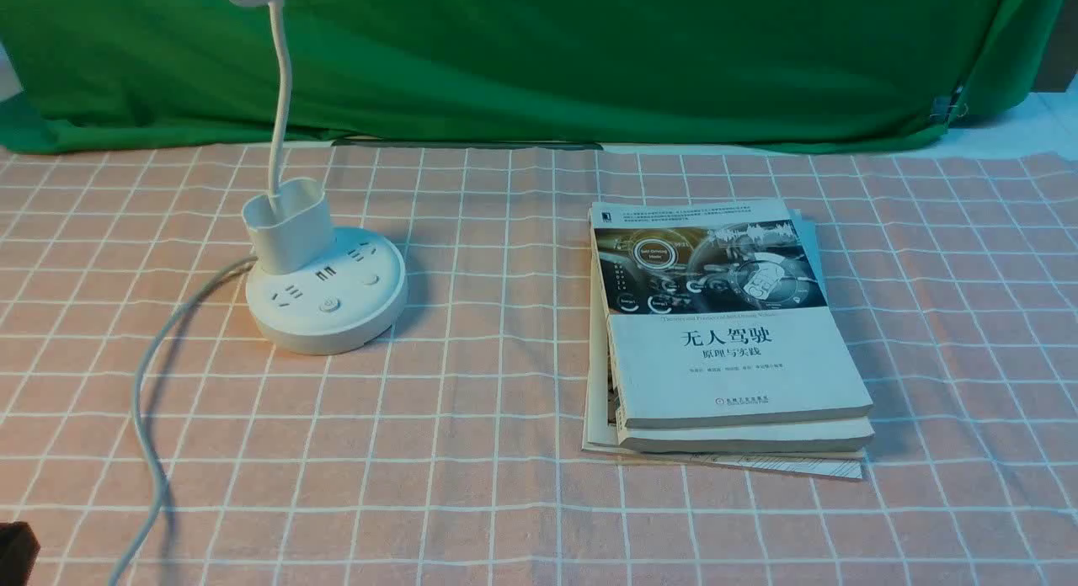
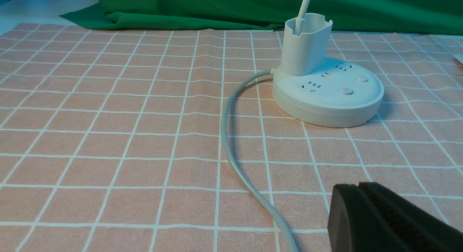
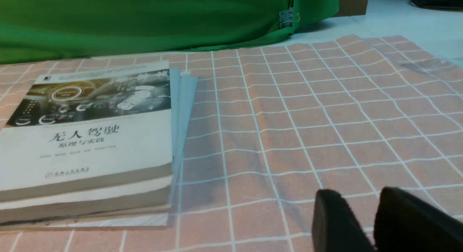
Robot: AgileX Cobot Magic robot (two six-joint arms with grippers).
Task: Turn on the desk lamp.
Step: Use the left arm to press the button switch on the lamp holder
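Observation:
The white desk lamp [image 1: 327, 295] stands on the left of the checked cloth, with a round base, a cup holder [image 1: 288, 224], a thin neck [image 1: 280, 98] and a head cut off at the top edge. The head shows no glow. Round buttons [image 1: 328, 305] sit on the base's near side. Its grey cord [image 1: 152, 375] runs toward me. In the left wrist view the lamp [image 2: 327, 96] is ahead of my left gripper [image 2: 360, 187], which is shut and empty, well short of the base. My right gripper [image 3: 361, 197] is slightly open and empty over bare cloth.
A stack of books [image 1: 724, 333] lies right of centre and also shows in the right wrist view [image 3: 86, 136]. A green backdrop [image 1: 539, 55] hangs along the far edge. The cord [image 2: 231, 150] curves across the cloth beside my left gripper.

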